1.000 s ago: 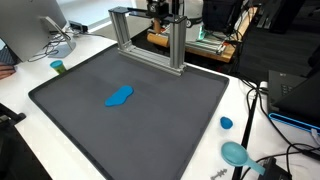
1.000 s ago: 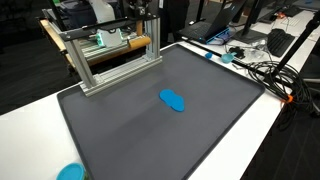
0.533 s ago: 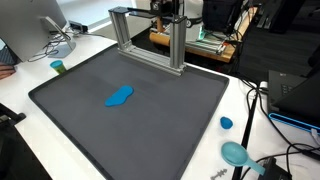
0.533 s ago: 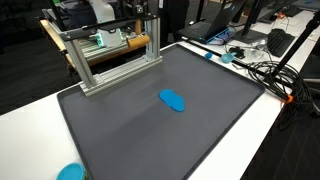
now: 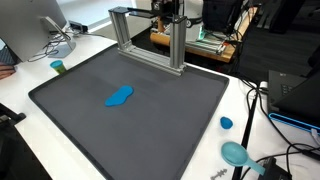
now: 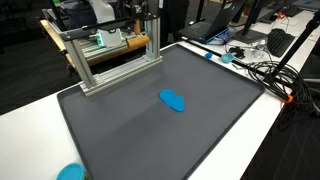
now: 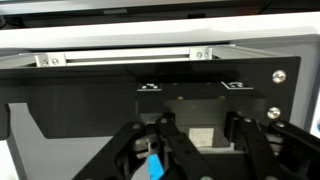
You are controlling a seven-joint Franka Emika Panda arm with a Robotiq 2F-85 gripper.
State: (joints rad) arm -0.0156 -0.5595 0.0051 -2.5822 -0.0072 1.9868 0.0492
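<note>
My gripper (image 7: 200, 150) fills the bottom of the wrist view. Its two dark fingers stand apart with a dark block between them. It faces a black panel (image 7: 90, 95) with an aluminium rail (image 7: 120, 58) above it. A small blue patch (image 7: 155, 167) shows by one finger. In both exterior views the arm (image 5: 165, 8) (image 6: 150, 12) is high at the back, above the aluminium frame (image 5: 150, 40) (image 6: 110, 55). A flat blue object (image 5: 119, 96) (image 6: 173, 100) lies on the dark mat (image 5: 150, 125) (image 6: 150, 130), far from the gripper.
A small green-blue cup (image 5: 58, 67) stands on the white table beside the mat. A blue lid (image 5: 226, 123) and a teal bowl (image 5: 235, 153) (image 6: 70, 172) lie off the mat. Cables (image 6: 265, 70) and a monitor (image 5: 30, 30) crowd the table edges.
</note>
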